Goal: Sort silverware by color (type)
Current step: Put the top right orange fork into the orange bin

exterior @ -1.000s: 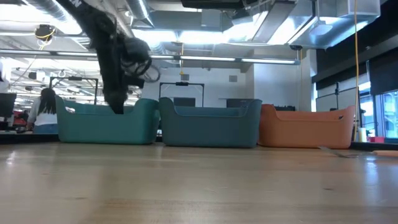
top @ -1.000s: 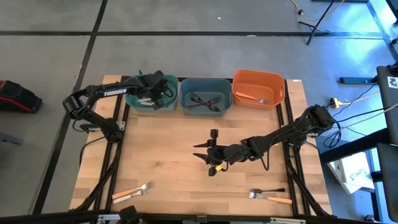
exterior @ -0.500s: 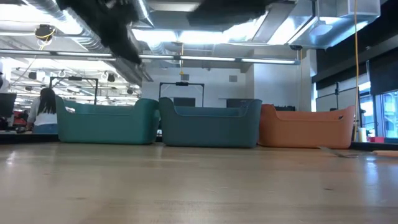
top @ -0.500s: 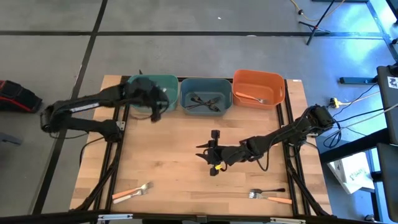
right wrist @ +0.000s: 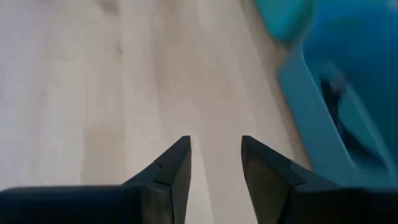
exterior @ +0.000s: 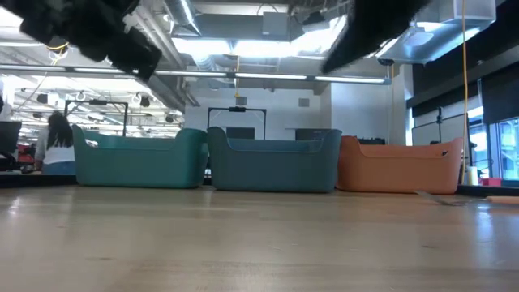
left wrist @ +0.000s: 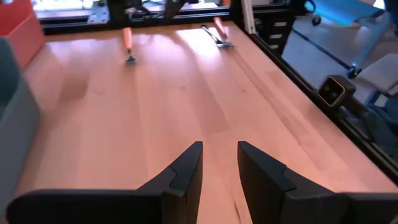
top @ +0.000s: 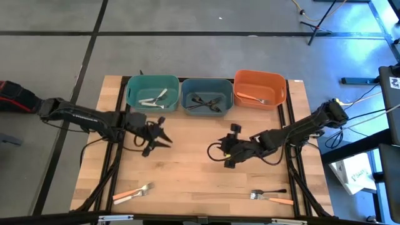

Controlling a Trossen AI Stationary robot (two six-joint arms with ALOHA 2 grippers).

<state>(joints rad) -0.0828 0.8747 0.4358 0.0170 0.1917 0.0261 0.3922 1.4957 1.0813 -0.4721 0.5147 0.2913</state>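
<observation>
My left gripper point(top: 159, 135) is open and touches nothing; it hangs over the bare table in front of the teal bin point(top: 152, 94), and its fingers point(left wrist: 186, 171) stand apart. My right gripper point(top: 227, 152) is open too, over the middle of the table in front of the blue-grey bin point(top: 207, 95). White forks point(top: 154, 99) lie in the teal bin, black forks point(top: 203, 101) in the blue-grey one, and an orange fork point(top: 252, 98) in the orange bin point(top: 260, 88). On the table near its near edge lie an orange fork point(top: 132, 192), a black fork point(top: 270, 192) and another orange fork point(top: 277, 200).
The three bins stand in a row along the far edge, seen level as teal point(exterior: 138, 158), blue-grey point(exterior: 272, 160) and orange point(exterior: 397, 165). Dark rails point(top: 119, 156) run down both sides of the wooden table. Both arms show only as blur at the top of the low view.
My left gripper has swung out of the teal bin and come toward the near edge, up over the table in front of that bin. My right gripper has shifted a little toward the table's right and turned.
</observation>
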